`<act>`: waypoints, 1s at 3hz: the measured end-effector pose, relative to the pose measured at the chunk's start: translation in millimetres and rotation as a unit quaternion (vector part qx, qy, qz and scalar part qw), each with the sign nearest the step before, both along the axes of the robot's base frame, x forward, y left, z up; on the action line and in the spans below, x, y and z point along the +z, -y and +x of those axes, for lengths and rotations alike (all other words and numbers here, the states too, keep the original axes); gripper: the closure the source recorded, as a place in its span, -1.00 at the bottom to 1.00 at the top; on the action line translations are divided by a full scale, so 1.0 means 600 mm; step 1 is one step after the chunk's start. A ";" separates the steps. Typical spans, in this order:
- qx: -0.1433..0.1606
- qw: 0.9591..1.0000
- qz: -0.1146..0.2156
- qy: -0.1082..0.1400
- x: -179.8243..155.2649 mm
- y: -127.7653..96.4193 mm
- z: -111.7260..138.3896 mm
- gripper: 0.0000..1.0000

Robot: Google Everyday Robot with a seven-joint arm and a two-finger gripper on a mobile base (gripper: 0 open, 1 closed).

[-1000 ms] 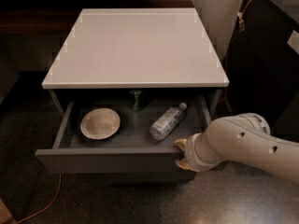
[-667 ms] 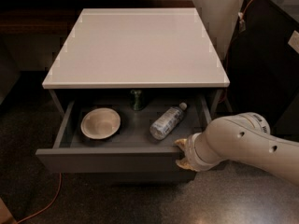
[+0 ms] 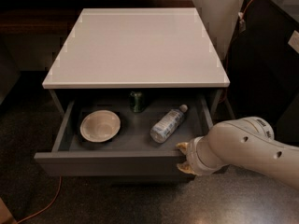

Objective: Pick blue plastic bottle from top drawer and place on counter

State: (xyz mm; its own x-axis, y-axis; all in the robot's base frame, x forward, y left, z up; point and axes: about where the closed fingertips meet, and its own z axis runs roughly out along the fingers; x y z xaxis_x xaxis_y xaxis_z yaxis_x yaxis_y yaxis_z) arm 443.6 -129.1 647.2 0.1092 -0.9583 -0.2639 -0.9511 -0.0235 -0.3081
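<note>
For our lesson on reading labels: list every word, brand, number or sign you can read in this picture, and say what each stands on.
Nothing here can be read as text.
blue plastic bottle, lying in the top drawer: label too blurred to read.
green can at the drawer's back: print too blurred to read.
gripper, at the drawer's front right corner: no lettering visible.

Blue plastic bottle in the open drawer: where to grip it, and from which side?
Probably mid-body of the blue plastic bottle, from above, across its width: it lies on its side, cap pointing back-right. The gripper is at the top drawer, front right.
</note>
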 end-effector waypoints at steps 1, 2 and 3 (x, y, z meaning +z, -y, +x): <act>0.000 1.000 0.000 0.000 0.000 0.000 0.000 0.16; 0.000 1.000 0.000 0.000 0.000 0.000 0.000 -0.48; 0.001 1.000 -0.001 0.003 0.008 -0.001 0.000 -1.00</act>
